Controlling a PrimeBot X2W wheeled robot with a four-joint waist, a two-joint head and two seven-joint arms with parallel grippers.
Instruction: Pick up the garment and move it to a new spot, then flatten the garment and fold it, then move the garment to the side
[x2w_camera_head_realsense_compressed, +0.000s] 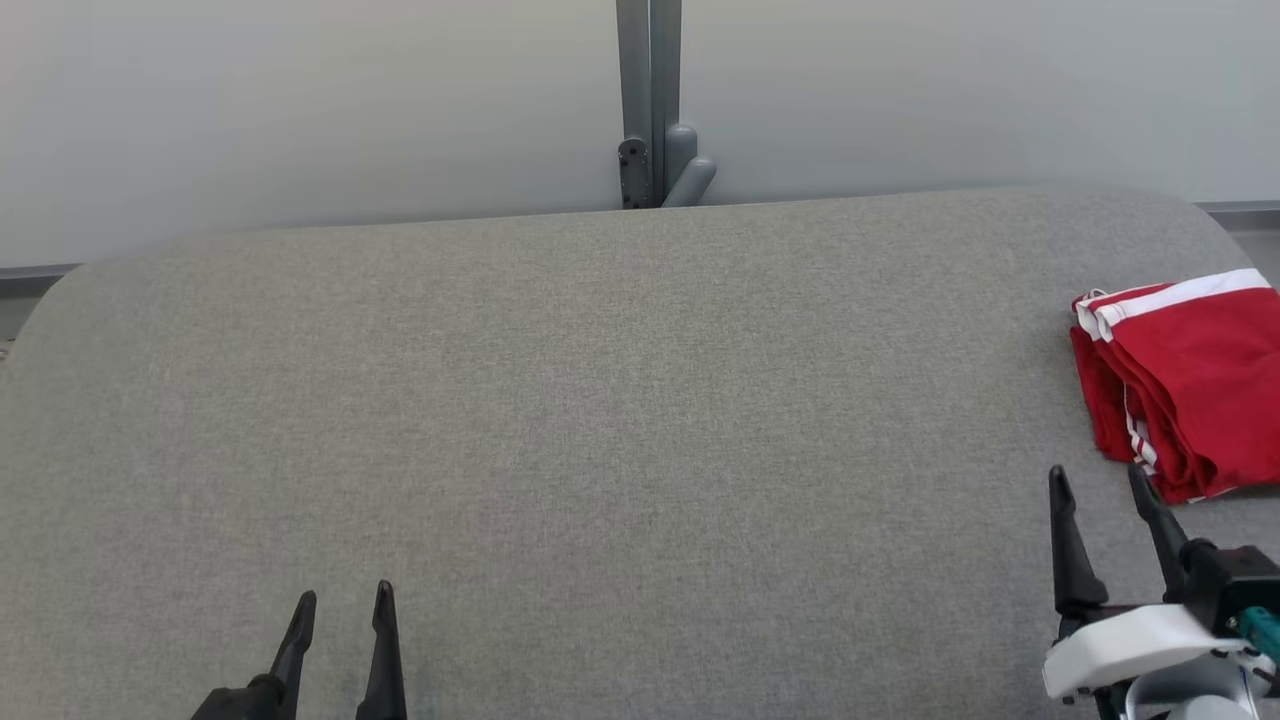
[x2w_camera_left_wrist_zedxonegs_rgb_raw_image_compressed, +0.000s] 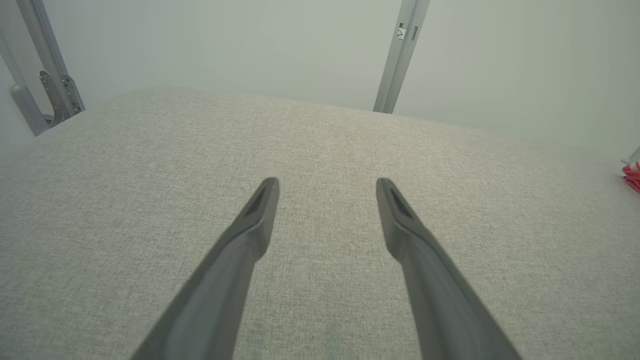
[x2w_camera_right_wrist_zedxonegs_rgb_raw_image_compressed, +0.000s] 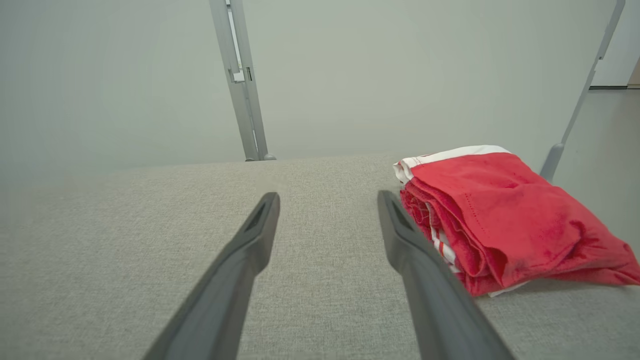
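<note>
A red garment (x2w_camera_head_realsense_compressed: 1190, 385) with white stripes lies folded in a compact stack at the far right of the grey table (x2w_camera_head_realsense_compressed: 600, 400). In the right wrist view the garment (x2w_camera_right_wrist_zedxonegs_rgb_raw_image_compressed: 505, 215) sits just right of my right fingers. My right gripper (x2w_camera_head_realsense_compressed: 1100, 480) hovers open just in front of its near left corner, with nothing between the fingers; the right gripper (x2w_camera_right_wrist_zedxonegs_rgb_raw_image_compressed: 327, 197) is apart from the cloth. My left gripper (x2w_camera_head_realsense_compressed: 343, 597) is open at the lower left over bare table, far from the garment. In the left wrist view the left gripper (x2w_camera_left_wrist_zedxonegs_rgb_raw_image_compressed: 327, 182) holds nothing, and a red sliver of the garment (x2w_camera_left_wrist_zedxonegs_rgb_raw_image_compressed: 632, 176) shows at the right edge.
A grey post with a bracket (x2w_camera_head_realsense_compressed: 650, 110) rises behind the table's far edge against a pale wall. The table's right edge runs close beside the garment. Bare grey cloth surface spreads across the middle and left.
</note>
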